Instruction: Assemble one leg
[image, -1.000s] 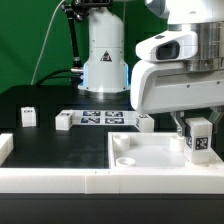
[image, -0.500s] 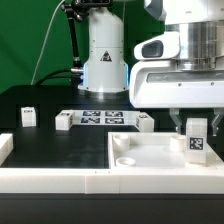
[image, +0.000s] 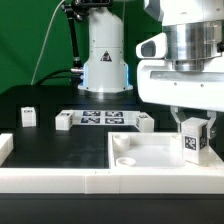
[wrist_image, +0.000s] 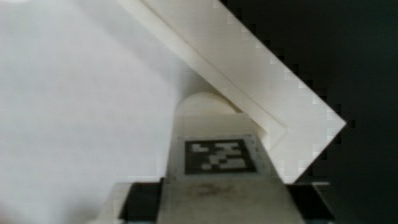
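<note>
My gripper (image: 193, 127) is shut on a leg (image: 192, 146), a small white block with a black-and-white tag on its face. It holds the leg upright over the large white square panel (image: 150, 152), near the corner at the exterior view's right. I cannot tell whether the leg's lower end touches the panel. In the wrist view the leg (wrist_image: 217, 135) stands between the dark fingers (wrist_image: 143, 200) of my gripper (wrist_image: 217, 200), over the panel (wrist_image: 80, 100) and close to its raised edge.
Three more legs lie on the black table: one far left (image: 28, 116), one (image: 64, 121) and one (image: 144, 122) at the ends of the marker board (image: 100, 118). A low white wall (image: 50, 176) runs along the front. The arm's base (image: 103, 55) stands behind.
The hand has turned about its upright axis with the leg in it. The leg has stayed in about the same place over the panel's corner.
</note>
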